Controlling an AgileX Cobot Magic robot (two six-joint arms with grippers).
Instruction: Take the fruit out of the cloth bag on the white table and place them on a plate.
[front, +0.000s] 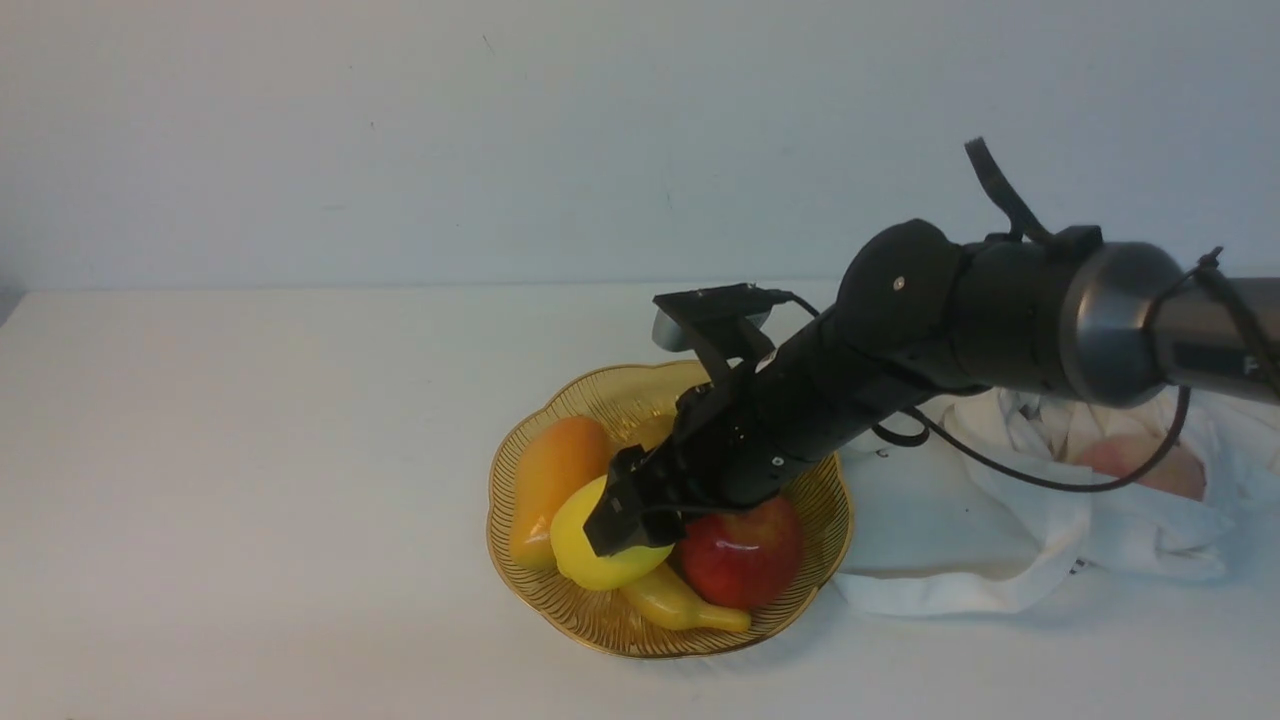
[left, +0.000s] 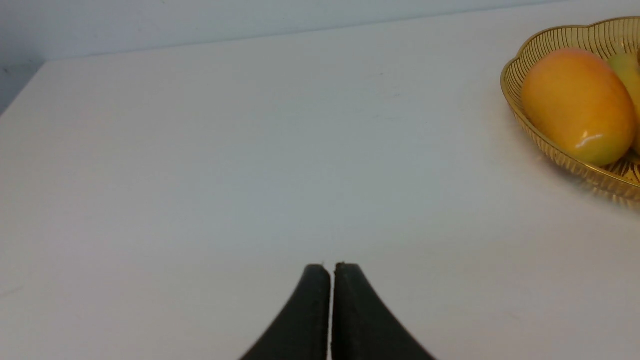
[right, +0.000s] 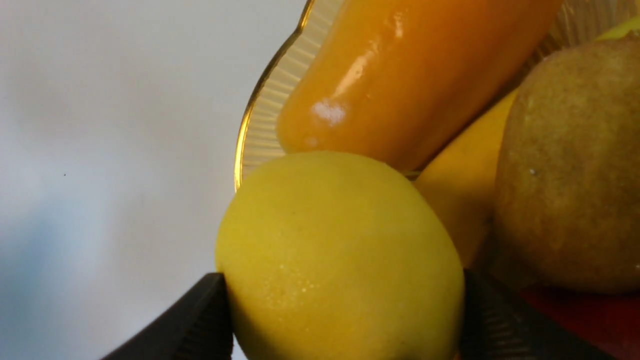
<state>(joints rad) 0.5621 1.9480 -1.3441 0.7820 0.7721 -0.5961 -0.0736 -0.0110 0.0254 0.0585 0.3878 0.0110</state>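
The yellow lemon (front: 590, 545) (right: 340, 255) lies in the golden ribbed plate (front: 640, 640) at its front left. My right gripper (front: 625, 520) (right: 342, 280) reaches down into the plate, and its two black fingers press the lemon's opposite sides. The pale pink peach (front: 1140, 462) sits inside the crumpled white cloth bag (front: 960, 540), which lies on the white table (front: 250, 500) right of the plate. My left gripper (left: 330, 267) shows only in the left wrist view, shut and empty, over bare table left of the plate (left: 520, 65).
The plate also holds an orange mango (front: 555, 480) (left: 575, 105), a red apple (front: 745, 550), a yellow banana (front: 680, 605) and a brownish fruit (right: 570, 165). My right arm and its cable hang over the bag's left part.
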